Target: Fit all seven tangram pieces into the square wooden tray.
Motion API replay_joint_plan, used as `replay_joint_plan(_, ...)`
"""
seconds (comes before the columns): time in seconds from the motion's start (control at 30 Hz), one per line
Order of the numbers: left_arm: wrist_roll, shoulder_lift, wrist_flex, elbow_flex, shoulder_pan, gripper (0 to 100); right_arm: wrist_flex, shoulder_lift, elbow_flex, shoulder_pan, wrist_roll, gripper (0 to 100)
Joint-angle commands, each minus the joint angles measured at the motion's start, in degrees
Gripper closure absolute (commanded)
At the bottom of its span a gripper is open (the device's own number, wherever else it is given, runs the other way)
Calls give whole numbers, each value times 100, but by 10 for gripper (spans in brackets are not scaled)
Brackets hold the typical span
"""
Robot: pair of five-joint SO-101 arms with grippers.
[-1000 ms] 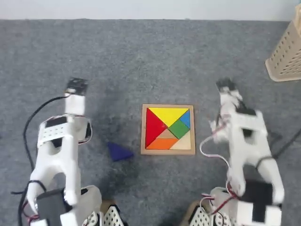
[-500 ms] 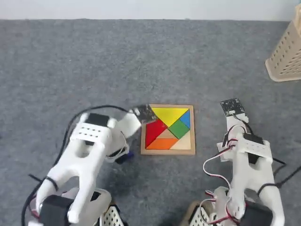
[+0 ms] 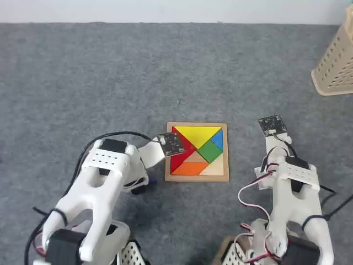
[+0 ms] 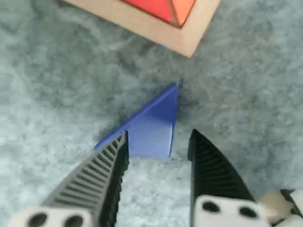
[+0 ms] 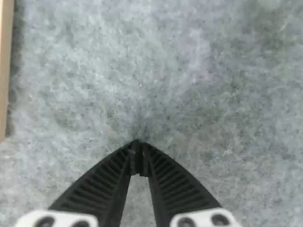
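Looking at the loose piece first: a blue triangle (image 4: pixel 149 127) lies flat on the grey carpeted worktop (image 3: pixel 165 72). It's just off the near left corner of the wooden tray (image 3: pixel 197 178), close but not touching. The left tool (image 4: pixel 158 141) is right over it with its jaws spread apart and the triangle's wider end sitting in the gap between them, not pinched as far as I can see. From the high camera, the left arm (image 3: pixel 105 176) leans in over that spot and covers most of the piece.

Inside the tray there's a big yellow triangle (image 3: pixel 197 134) along the far side and a red triangle (image 3: pixel 179 148) on the left. There's also a green square (image 3: pixel 209 150) right of centre, a small blue bit (image 3: pixel 219 138) at the far right, and an orange piece (image 3: pixel 190 168) along the near edge. The near right corner is pale wood; can't tell if that's a piece or bare bottom.

The right tool (image 5: pixel 136 146) is pressed closed on nothing, hovering over the carpet just right of the tray. A beige perforated basket (image 3: pixel 336 61) sits at the far right edge.
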State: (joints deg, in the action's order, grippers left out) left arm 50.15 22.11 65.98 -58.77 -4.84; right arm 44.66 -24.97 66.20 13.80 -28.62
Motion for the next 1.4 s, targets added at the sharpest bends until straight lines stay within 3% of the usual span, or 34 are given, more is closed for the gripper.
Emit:
replay_joint_plan(0.0, 369, 229, -79, 40, 290, 786, -66, -215, 9, 136, -105, 992)
replay_joint_plan(0.27, 615, 114, -88, 40, 369, 783, -66, -215, 9, 136, -97, 992)
replay_joint_plan(0.5, 607, -1354, -598, 488, 369, 786, -66, -215, 9, 136, -97, 992)
replay_joint_plan(0.73, 220, -2136, -422, 1367, 281, 787, -66, -215, 9, 136, -97, 992)
replay_joint_plan(0.83, -352, -2409, -360, 1675, 158, 805, -66, -215, 9, 136, -97, 992)
replay_joint_plan(1.13, -3015, -2514, -211, 2624, 167, 896, -66, -215, 9, 136, -97, 992)
replay_joint_plan(1.37, -3420, -1477, 290, 2765, 132, 892, -66, -215, 9, 136, -97, 992)
